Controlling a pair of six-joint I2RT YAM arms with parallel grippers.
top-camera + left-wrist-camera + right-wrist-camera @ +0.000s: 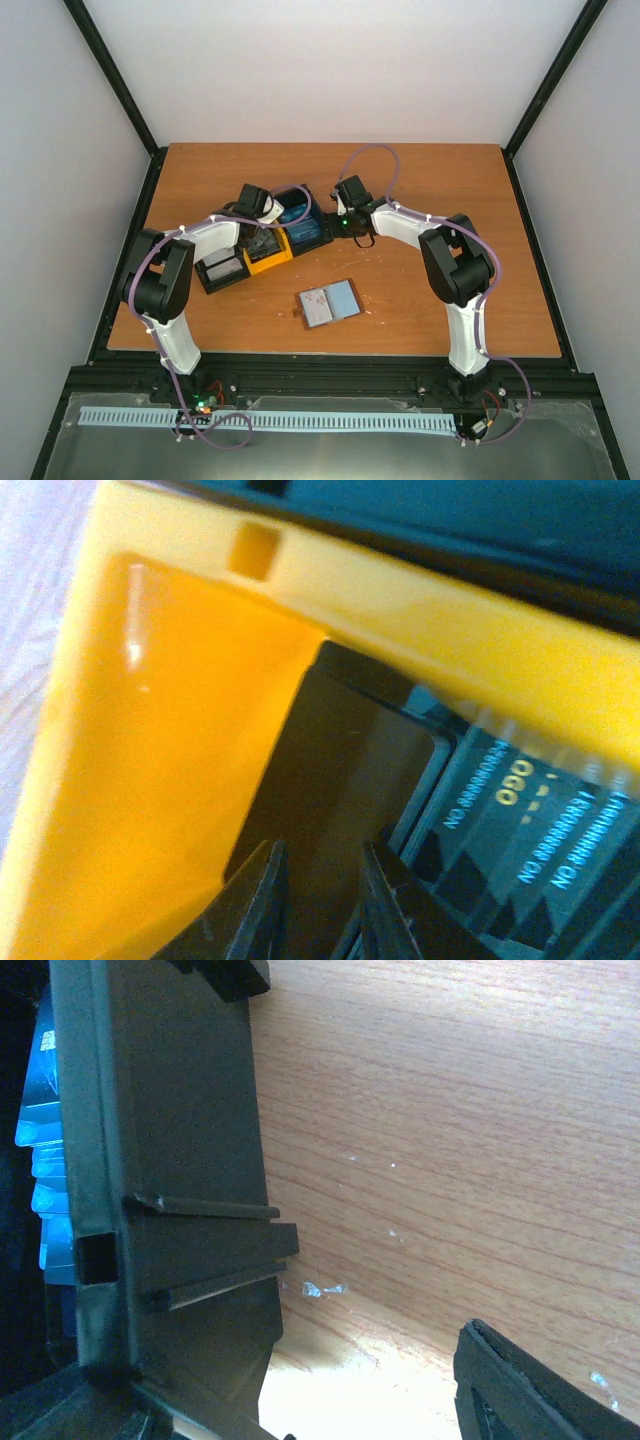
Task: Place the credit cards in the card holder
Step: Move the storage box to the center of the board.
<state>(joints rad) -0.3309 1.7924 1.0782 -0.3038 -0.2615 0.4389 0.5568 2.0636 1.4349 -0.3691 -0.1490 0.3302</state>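
Observation:
The card holder (328,303) lies open on the table in front of the arms, pale blue-grey pockets facing up. Credit cards stand in a black-and-yellow tray (240,272). My left gripper (262,236) reaches down into the yellow middle compartment (170,740). Its fingers (262,905) stand a narrow gap apart, over the lower edge of a dark card (340,770) leaning there. More dark cards with printed numbers (530,830) stand to the right. My right gripper (350,205) is open astride the tray's right end wall (180,1160). One finger (530,1390) shows, with bare wood between it and the wall.
The tray's right black compartment holds blue cards (45,1160), and its left one holds whitish cards (222,268). The tray sits at mid-table between the two wrists. Black frame posts and white walls bound the wooden table (450,200).

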